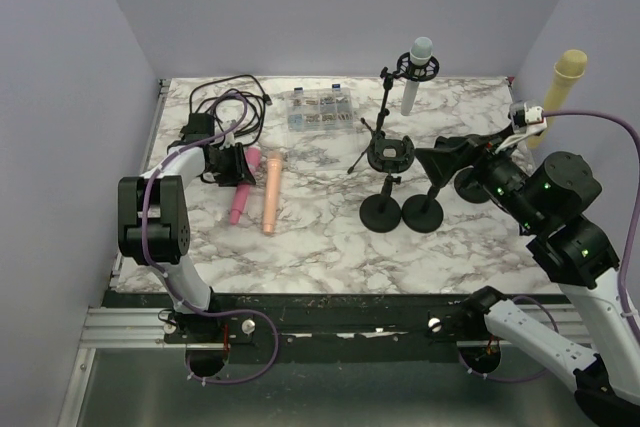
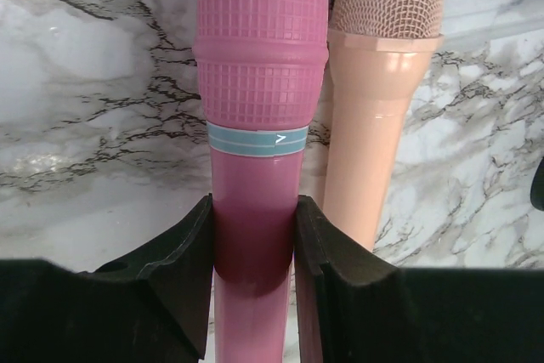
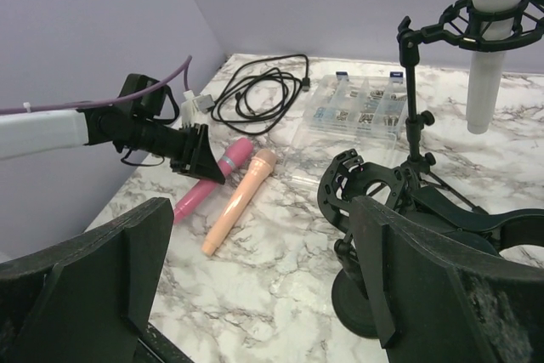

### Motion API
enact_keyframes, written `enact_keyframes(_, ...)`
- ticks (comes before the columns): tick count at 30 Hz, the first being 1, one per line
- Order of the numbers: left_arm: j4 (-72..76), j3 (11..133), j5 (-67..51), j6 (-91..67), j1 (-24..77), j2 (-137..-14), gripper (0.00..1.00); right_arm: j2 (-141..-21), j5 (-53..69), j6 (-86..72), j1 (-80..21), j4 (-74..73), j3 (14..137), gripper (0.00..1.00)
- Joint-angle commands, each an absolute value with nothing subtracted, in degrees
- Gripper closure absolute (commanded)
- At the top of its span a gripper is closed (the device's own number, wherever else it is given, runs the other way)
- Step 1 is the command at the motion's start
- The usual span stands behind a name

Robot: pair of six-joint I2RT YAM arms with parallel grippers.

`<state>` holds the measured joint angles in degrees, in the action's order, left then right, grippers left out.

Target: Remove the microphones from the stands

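The right arm is hiding part of the group of stands. Two round bases (image 1: 380,214) (image 1: 422,214) are showing in full, while a third base (image 1: 470,188) is only peeking out behind the arm, and what it carries cannot be made out. A pale yellow object (image 1: 570,72) is standing at the right edge, its lower part hidden; it may be a fourth microphone. The parts inside a clear box (image 1: 320,112) are too small to tell.

Three microphones are clearly showing. The white microphone (image 3: 491,48) is sitting upright in the ring of the tall stand (image 3: 414,99) at the back of the marble table (image 1: 300,247). Near it, a second ring mount (image 1: 390,154) is sitting empty. The pink microphone (image 2: 259,57) and the peach microphone (image 2: 382,82) are lying side by side on the left.

The left gripper (image 2: 254,227) is clamping its fingers around the pink microphone's handle, whose end is in plain view. The right gripper (image 3: 259,269) is holding its fingers wide apart, gripping nothing, near the stands. One black cable (image 1: 235,102) is lying coiled at the back left.
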<state>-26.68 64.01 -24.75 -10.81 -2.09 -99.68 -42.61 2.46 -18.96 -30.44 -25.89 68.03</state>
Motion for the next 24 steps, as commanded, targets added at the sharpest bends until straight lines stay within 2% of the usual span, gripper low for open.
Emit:
enact_keyframes(1, -26.53, 65.07, -29.36, -11.35, -1.72, -100.35, 0.83, -42.27, 0.89, -18.04, -30.72, -26.42, 68.47, 0.07)
enact_keyframes(7, -30.4, 67.39, -27.95, -11.28, -1.68, -101.79, 0.8, -42.74, 2.02, -19.12, -30.71, -26.4, 68.99, 0.07)
enact_keyframes(20, -32.26, 68.47, -25.14, -11.42, -0.7, -102.26, 0.56, -43.66, 4.31, -21.77, -30.71, -24.81, 69.32, 0.07)
enact_keyframes(24, -32.19, 68.38, -25.41, -11.52, -0.65, -102.14, 0.53, -43.9, 3.8, -21.26, -30.74, -25.76, 70.3, 0.07)
